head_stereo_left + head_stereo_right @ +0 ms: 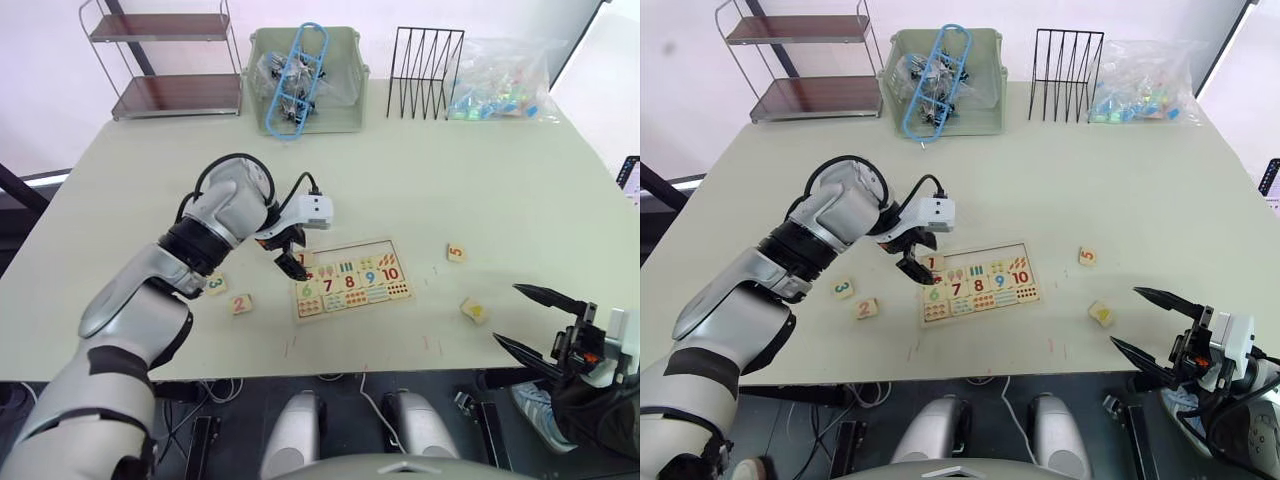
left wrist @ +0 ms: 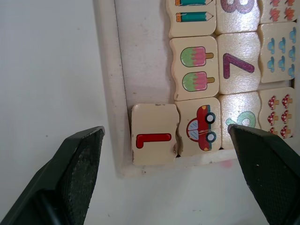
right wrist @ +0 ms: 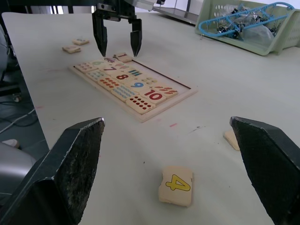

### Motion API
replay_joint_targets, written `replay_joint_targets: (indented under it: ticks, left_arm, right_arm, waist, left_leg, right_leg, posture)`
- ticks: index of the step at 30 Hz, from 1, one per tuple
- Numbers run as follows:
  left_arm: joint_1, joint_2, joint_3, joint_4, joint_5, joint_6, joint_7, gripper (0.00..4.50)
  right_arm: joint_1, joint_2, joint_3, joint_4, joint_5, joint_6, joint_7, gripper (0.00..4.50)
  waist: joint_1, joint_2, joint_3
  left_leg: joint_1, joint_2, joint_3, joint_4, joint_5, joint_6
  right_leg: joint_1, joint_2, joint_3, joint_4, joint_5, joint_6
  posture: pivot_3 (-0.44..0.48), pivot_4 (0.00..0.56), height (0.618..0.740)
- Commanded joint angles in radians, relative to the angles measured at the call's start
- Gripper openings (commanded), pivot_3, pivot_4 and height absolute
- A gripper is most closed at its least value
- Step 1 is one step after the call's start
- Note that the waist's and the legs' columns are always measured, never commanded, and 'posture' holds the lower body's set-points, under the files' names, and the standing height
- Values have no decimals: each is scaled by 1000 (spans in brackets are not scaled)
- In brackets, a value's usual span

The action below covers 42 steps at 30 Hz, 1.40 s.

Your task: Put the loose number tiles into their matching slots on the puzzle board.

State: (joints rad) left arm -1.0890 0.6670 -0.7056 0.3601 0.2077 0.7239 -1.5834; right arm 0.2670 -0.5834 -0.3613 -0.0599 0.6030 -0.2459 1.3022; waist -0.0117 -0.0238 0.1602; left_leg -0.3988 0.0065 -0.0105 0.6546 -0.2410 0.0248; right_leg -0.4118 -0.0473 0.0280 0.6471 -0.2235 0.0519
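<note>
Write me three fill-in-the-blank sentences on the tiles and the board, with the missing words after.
The tile lying at the puzzle board's corner, under the left gripper, shows the digit ____. The tile nearest the right gripper shows a yellow ____. The left gripper's fingers stand ____ over the board.

Missing words: 1; 4; open

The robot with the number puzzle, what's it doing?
It is filling a number puzzle. Its left tool hangs open over the 1 tile, which lies at the corner of the puzzle board, tilted onto the rim rather than fully seated. Tiles 2, 3, 4 and 5 wait loose on the table. The right tool is open near the 4.
</note>
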Motion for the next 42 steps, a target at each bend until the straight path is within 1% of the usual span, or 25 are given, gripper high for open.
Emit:
replay_joint_targets:
  ticks: [1, 5, 12, 21, 24, 27, 29, 30, 31, 33, 34, 35, 40, 42]
  left_arm:
    - [-41, 13, 60, -10, -46, 28, -31, 4485]
    - [-54, 24, 106, 38, -80, 18, -27, 4485]
    - [-26, 49, 225, 154, -142, -119, 16, 4485]
    - [42, 14, 393, 313, -213, -318, 134, 4485]
    - [61, -13, 450, 348, -241, -329, 171, 4485]
    - [77, -43, 500, 389, -266, -360, 210, 3747]
    - [101, -50, 524, 402, -276, -422, 216, 2783]
    - [118, -52, 534, 395, -286, -451, 206, 2604]
    - [129, -53, 541, 391, -292, -469, 198, 1987]
    - [145, -53, 545, 385, -298, -488, 179, 1051]
    - [155, -50, 547, 382, -301, -525, 165, 473]
    - [169, -46, 548, 380, -302, -577, 154, 24]
    - [218, -45, 553, 397, -294, -758, 133, 24]
    - [234, -48, 552, 400, -293, -800, 120, 24]
  right_arm:
    - [0, -1, -7, -23, 12, -14, -1, 4500]
    - [-1, -1, -8, -22, 14, -13, -1, 4500]
    - [0, 1, -9, -21, 18, -13, 3, 4500]
    - [5, -3, -13, -24, 25, -5, 7, 4500]
    - [7, -6, -15, -27, 27, -1, 6, 4500]
    - [6, -9, -18, -33, 31, 7, 2, 4500]
    - [9, -10, -19, -39, 37, 14, -1, 4500]
    - [11, -10, -19, -40, 39, 16, 0, 4500]
    - [12, -11, -20, -41, 40, 17, 1, 4500]
    - [16, -12, -21, -42, 41, 18, 2, 4500]
    - [17, -13, -21, -43, 41, 19, 2, 4500]
    - [19, -13, -22, -44, 42, 19, 2, 4500]
    - [19, -17, -25, -39, 42, 21, 4, 4500]
    - [17, -18, -25, -38, 41, 22, 2, 4500]
  waist:
    - [0, 0, 0]
    - [0, 0, 0]
    - [-1, 0, 0]
    - [0, 0, 0]
    - [1, 0, 0]
    - [2, 0, 0]
    - [1, 0, 0]
    - [0, 0, 0]
    - [-2, 0, 0]
    - [-2, 0, 0]
    - [-1, 0, 0]
    - [0, 0, 0]
    - [2, 0, 0]
    - [2, 0, 0]
  left_leg:
    - [0, 0, 0, 0, 0, 0]
    - [0, 0, 0, 0, 0, 0]
    - [0, 0, 0, 0, 0, 0]
    - [0, 0, 0, 0, 0, 0]
    - [0, 0, 0, 0, 0, 0]
    - [0, 0, 0, 0, 0, 0]
    - [0, 0, 0, 0, 0, 0]
    - [0, 0, 0, 0, 0, 0]
    - [0, 0, 0, 0, 0, 0]
    - [0, 0, 0, 0, 0, 0]
    - [0, 0, 0, 0, 0, 0]
    - [0, 0, 0, 0, 0, 0]
    - [0, 0, 0, 0, 0, 0]
    - [0, 0, 0, 0, 0, 0]
  right_leg:
    - [0, 0, 0, 0, 0, 0]
    - [0, 0, 0, 0, 0, 0]
    - [0, 0, 0, 0, 0, 0]
    - [0, 0, 0, 0, 0, 0]
    - [0, 0, 0, 0, 0, 0]
    - [0, 0, 0, 0, 0, 0]
    - [0, 0, 0, 0, 0, 0]
    - [0, 0, 0, 0, 0, 0]
    - [0, 0, 0, 0, 0, 0]
    - [0, 0, 0, 1, 0, 0]
    - [0, 0, 0, 1, 0, 0]
    - [0, 0, 0, 1, 0, 0]
    - [0, 0, 0, 1, 0, 0]
    - [0, -1, 0, 1, 0, 0]
  posture:
    - [0, 150, 740]
    - [0, 150, 740]
    - [0, 150, 740]
    - [0, 150, 740]
    - [0, 150, 740]
    - [0, 150, 740]
    - [0, 150, 740]
    - [0, 150, 740]
    - [0, 150, 740]
    - [0, 150, 740]
    - [0, 150, 740]
    - [0, 150, 740]
    - [0, 150, 740]
    - [0, 150, 740]
